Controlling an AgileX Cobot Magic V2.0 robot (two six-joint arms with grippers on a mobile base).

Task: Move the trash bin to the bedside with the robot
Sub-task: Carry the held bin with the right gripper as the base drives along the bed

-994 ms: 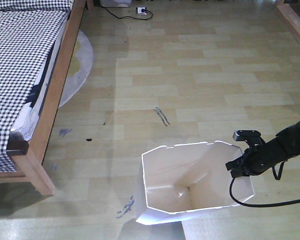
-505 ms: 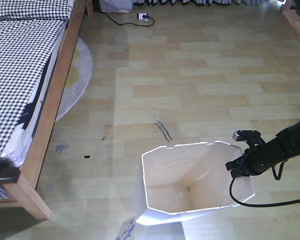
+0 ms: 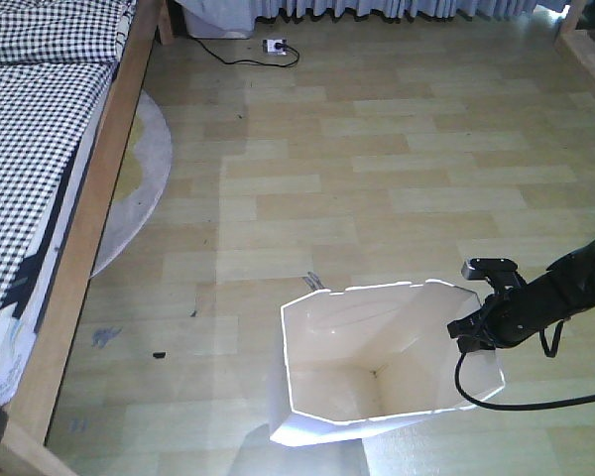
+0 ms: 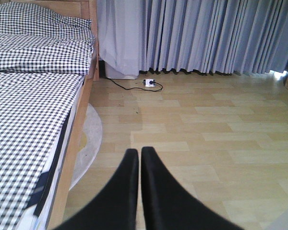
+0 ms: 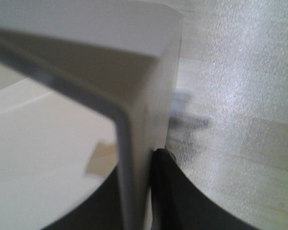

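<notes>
The white trash bin (image 3: 377, 337) is held up off the floor at the bottom centre of the front view, open and empty, with an angular rim. My right gripper (image 3: 468, 335) is shut on the bin's right rim; the right wrist view shows the thin white wall (image 5: 134, 158) pinched between the two black fingers (image 5: 170, 191). The bed (image 3: 40, 169) with checked bedding and a wooden frame runs along the left. My left gripper (image 4: 139, 154) is shut and empty, held above the floor beside the bed (image 4: 33, 96).
A round grey rug (image 3: 139, 178) lies half under the bed. A white power strip (image 3: 276, 46) with a black cable lies near the grey curtains (image 4: 197, 33) at the far wall. Wooden furniture (image 3: 587, 40) stands at the top right. Dark scuff marks (image 3: 312, 283) dot the floor.
The floor and bed have slid down and left in the front view, and the curtains have come into sight. The bin and right gripper keep the same place in the picture.
</notes>
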